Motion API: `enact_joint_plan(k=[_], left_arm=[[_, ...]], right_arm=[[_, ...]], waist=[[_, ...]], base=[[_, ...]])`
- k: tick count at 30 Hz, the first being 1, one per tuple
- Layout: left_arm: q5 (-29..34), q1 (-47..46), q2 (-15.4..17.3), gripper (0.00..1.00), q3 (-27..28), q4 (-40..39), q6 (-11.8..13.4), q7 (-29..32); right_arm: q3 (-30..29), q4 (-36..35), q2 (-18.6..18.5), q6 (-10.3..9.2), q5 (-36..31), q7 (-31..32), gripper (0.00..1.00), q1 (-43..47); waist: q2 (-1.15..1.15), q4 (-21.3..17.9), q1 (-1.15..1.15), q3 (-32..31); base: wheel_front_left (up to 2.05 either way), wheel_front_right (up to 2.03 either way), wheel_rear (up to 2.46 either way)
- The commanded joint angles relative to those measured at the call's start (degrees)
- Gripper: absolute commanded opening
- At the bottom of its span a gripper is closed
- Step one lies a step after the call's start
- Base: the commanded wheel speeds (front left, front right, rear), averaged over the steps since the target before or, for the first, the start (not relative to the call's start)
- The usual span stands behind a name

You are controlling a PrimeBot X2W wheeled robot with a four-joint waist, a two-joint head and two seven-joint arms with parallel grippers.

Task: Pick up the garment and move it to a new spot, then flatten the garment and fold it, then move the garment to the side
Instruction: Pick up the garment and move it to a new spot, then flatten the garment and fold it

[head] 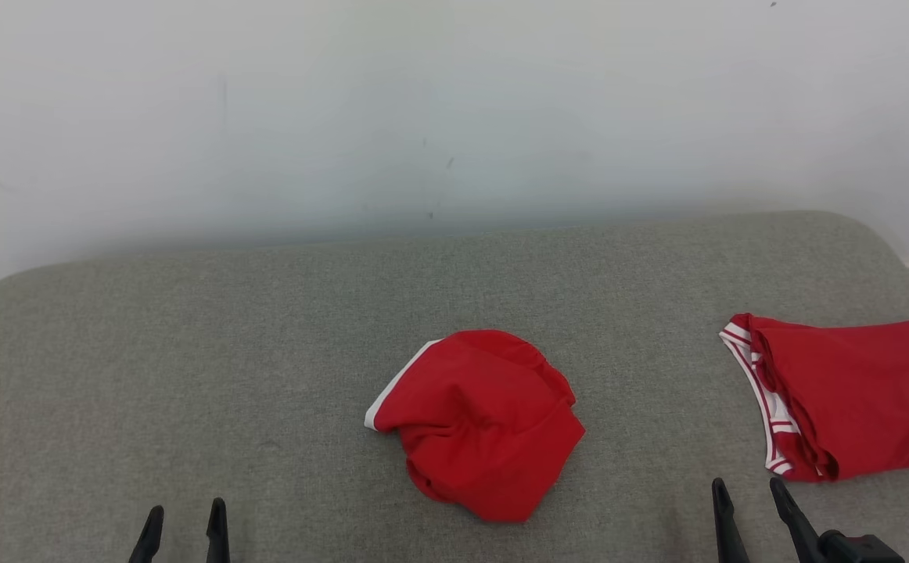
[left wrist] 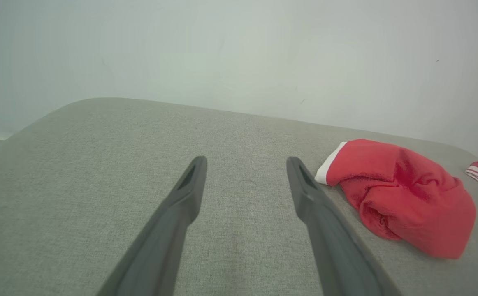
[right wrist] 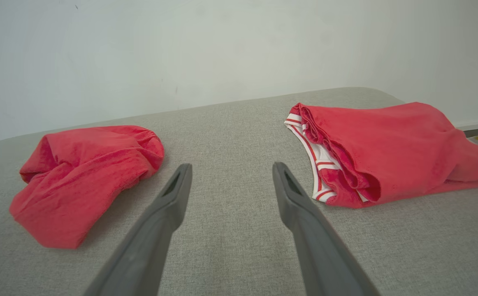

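Note:
A crumpled red garment (head: 482, 422) with a white-edged hem lies bunched near the middle of the grey padded surface (head: 188, 352). It also lies at right in the left wrist view, red garment (left wrist: 403, 195), and at left in the right wrist view, red garment (right wrist: 84, 176). My left gripper (head: 183, 516) stands open at the lower left, well apart from the garment, nothing between its fingers (left wrist: 189, 185). My right gripper (head: 748, 494) stands open at the lower right, empty, between the two red pieces, fingers (right wrist: 286, 185) over bare fabric.
A second red garment (head: 853, 399) with red-and-white striped trim lies folded at the surface's right edge, also red garment (right wrist: 387, 152). A pale wall (head: 454, 109) rises behind the surface. The rounded far corners and right edge drop off toward the floor.

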Motion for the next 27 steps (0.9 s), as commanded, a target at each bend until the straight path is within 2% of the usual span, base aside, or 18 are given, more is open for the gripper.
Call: enact_joint_plan(k=[1,11,27], left_arm=[[0.6,1.0,-0.3,1.00,0.4,0.2,-0.2,-0.1],[3.2,1.8,-2.4,1.00,3.1,0.5,-2.4,-0.1],[5.1,1.1,-3.8,1.00,4.2,1.3,-3.9,-0.1]], right_arm=[[0.1,0.0,0.0,-0.14,-0.2,-0.3,1.00,0.5],[0.8,0.2,0.0,-0.14,-0.4,-0.5,1.00,-0.3],[1.5,0.2,0.0,-0.14,0.1,-0.4,1.00,-0.9]], waist=[[0.00,0.1,0.01,0.0],[0.00,1.3,0.01,0.2],[0.00,0.9,0.01,0.9]], base=[[0.00,0.00,0.00],[0.00,0.00,0.00],[0.00,0.00,0.00]])
